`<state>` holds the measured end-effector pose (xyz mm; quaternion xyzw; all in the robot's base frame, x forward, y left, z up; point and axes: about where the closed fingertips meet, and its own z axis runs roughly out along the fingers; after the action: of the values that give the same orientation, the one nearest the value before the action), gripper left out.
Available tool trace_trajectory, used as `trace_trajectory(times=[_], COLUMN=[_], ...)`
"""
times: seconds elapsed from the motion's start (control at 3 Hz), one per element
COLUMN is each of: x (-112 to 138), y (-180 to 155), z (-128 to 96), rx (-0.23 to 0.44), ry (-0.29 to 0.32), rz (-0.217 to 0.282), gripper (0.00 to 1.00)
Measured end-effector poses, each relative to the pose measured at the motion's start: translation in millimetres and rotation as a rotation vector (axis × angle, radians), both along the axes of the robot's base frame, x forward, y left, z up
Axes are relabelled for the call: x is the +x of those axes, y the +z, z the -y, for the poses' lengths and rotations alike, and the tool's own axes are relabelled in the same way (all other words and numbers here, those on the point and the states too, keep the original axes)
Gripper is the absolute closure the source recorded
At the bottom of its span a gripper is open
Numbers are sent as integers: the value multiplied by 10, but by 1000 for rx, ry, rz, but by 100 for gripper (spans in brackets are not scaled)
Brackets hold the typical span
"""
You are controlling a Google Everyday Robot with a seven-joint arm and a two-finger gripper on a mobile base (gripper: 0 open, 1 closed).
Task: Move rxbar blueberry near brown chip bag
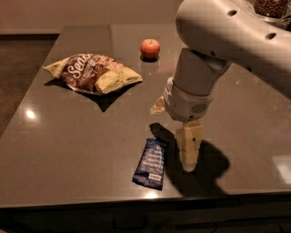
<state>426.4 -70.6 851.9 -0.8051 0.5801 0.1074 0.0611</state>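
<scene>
The rxbar blueberry [150,163] is a small flat dark blue bar with white lettering. It lies near the table's front edge. The brown chip bag [92,73] lies crinkled at the back left, far from the bar. My gripper [189,159] hangs pointing down just right of the bar, close to the table top, apart from the bar. The big white arm fills the upper right.
A small round orange-red fruit [150,48] sits at the back middle of the dark glossy table [68,145]. The table's front edge runs just below the bar. A dark container [273,7] shows at the top right corner.
</scene>
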Motion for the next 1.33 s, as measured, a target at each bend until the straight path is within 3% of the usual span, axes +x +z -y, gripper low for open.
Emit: trace_trajectory(times=[1.0,1.33], x=[-195,-188], y=[-160,-189], z=[-243,-282], rx=[86,102], ry=[153,171], rz=[-61,-71], gripper=[0,17])
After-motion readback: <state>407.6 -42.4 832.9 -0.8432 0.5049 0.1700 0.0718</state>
